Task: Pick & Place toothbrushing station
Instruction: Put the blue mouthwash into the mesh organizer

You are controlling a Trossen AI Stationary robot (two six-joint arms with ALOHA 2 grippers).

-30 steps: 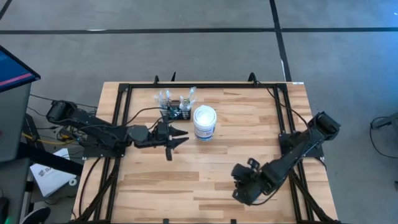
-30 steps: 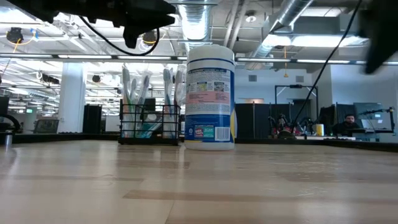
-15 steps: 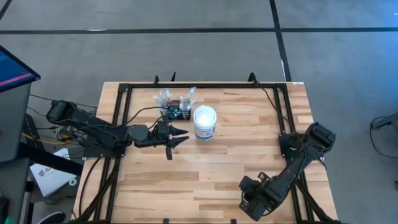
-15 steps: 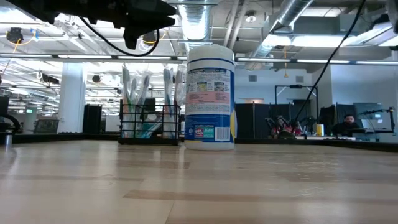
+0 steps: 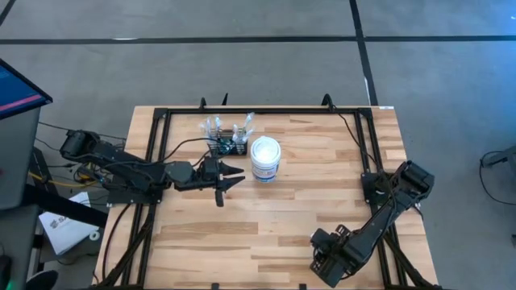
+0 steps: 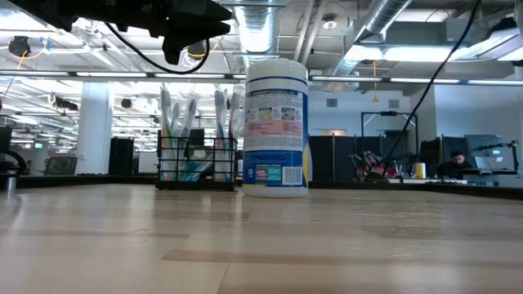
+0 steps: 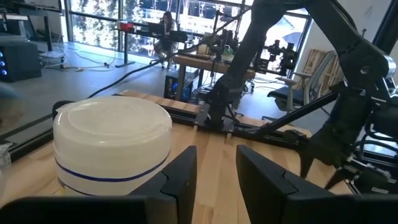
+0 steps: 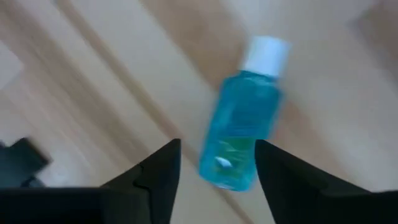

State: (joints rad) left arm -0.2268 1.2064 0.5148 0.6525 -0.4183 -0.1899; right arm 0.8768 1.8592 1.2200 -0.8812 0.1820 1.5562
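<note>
Since a second earlier, only the right gripper (image 5: 325, 256) had moved, lowered and shifted slightly closer to the near edge; the left arm, rack and tub stayed put. Its fingers (image 8: 158, 177) stood apart, holding nothing, above a small blue-green plastic bottle with a white cap (image 8: 244, 138) lying on the light wooden table (image 5: 306, 197). The left gripper (image 5: 235, 176) hovered with fingers (image 7: 183, 177) parted and empty, just beside the round white lidded tub (image 5: 265, 159). The small black wire-mesh rack of toothbrushes (image 5: 227, 138) stood near the table's far edge, just beside the tub.
</note>
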